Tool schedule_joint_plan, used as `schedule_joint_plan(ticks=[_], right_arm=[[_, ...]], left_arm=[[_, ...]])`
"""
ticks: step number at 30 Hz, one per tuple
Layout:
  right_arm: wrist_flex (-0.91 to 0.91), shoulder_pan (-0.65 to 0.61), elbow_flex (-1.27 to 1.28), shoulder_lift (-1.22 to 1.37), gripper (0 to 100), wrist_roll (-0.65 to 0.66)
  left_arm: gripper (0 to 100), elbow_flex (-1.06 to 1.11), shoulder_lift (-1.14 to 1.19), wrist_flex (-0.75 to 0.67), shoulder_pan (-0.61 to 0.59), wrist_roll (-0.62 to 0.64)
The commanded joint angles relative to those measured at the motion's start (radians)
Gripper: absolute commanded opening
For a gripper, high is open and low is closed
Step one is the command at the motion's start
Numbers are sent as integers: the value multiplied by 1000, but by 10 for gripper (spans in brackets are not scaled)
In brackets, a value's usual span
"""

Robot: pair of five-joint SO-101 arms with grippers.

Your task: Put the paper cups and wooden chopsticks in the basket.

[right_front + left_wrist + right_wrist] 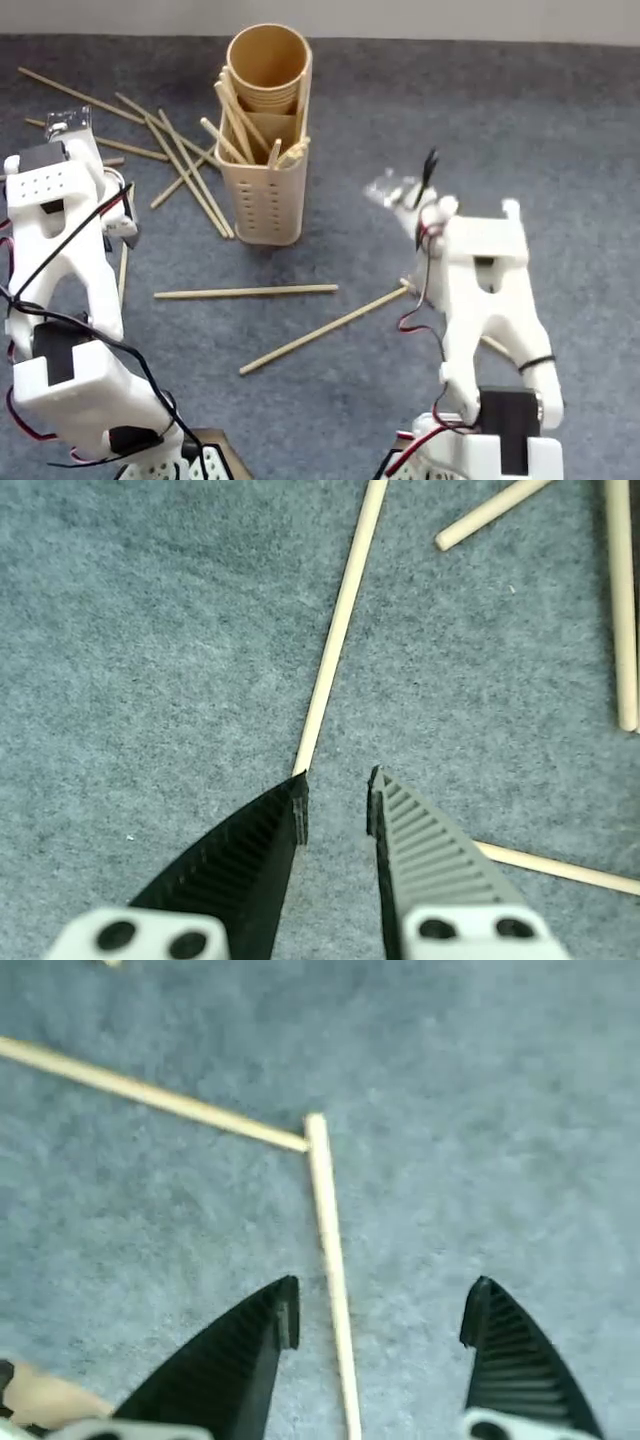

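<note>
A tan perforated basket (pixel 262 195) stands at the back centre. It holds stacked paper cups (pixel 267 62) and several wooden chopsticks (pixel 232 125). More chopsticks lie loose on the grey carpet: a pile (pixel 180 160) left of the basket and two (pixel 245 292) (pixel 325 328) in front of it. My left gripper (pixel 337 795) is open just above the carpet, and the end of a chopstick (pixel 335 630) lies below its black fingertip (pixel 298 800). My right gripper (pixel 385 1310) is open wide over a chopstick (pixel 330 1250) that lies between its fingers, untouched. In the high view the right gripper (pixel 408 192) is right of the basket.
The left arm (pixel 55 250) stands along the left edge, and the right arm (pixel 485 300) at the front right. A second chopstick (pixel 150 1095) meets the end of the one under my right gripper. Bare carpet stretches to the back right.
</note>
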Motion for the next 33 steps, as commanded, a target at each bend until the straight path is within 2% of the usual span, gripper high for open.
schedule_joint_plan(ticks=[1, 4, 9, 12, 14, 16, 18, 21, 25, 28, 33], right_arm=[[-137, 8, 147, 7, 264, 25], [-223, 8, 216, 8, 264, 37], [-323, 8, 334, 8, 264, 158], [-392, 8, 372, 8, 250, 161], [-414, 8, 377, 10, 163, 161], [-423, 8, 377, 10, 7, 152], [-426, 10, 377, 10, 29, 152], [-421, 31, 369, -1, 4, 149], [-403, 87, 173, -62, 5, 21], [-309, 97, -54, -147, 5, -97], [-205, -13, -515, -255, 5, -408]], left_arm=[[133, -5, -5, -9, 1, 12], [133, -5, -5, -9, 1, 12], [133, -5, -7, -5, 1, 12], [133, -5, -8, -3, 1, 12], [133, -5, -10, -2, 1, 12], [133, -5, -10, -2, 1, 12], [133, -5, -12, -2, 1, 12], [133, -5, -12, -2, 1, 12], [133, -5, -12, -2, 1, 12], [133, -5, -12, -6, 2, 12], [133, -5, -10, -8, 2, 12]])
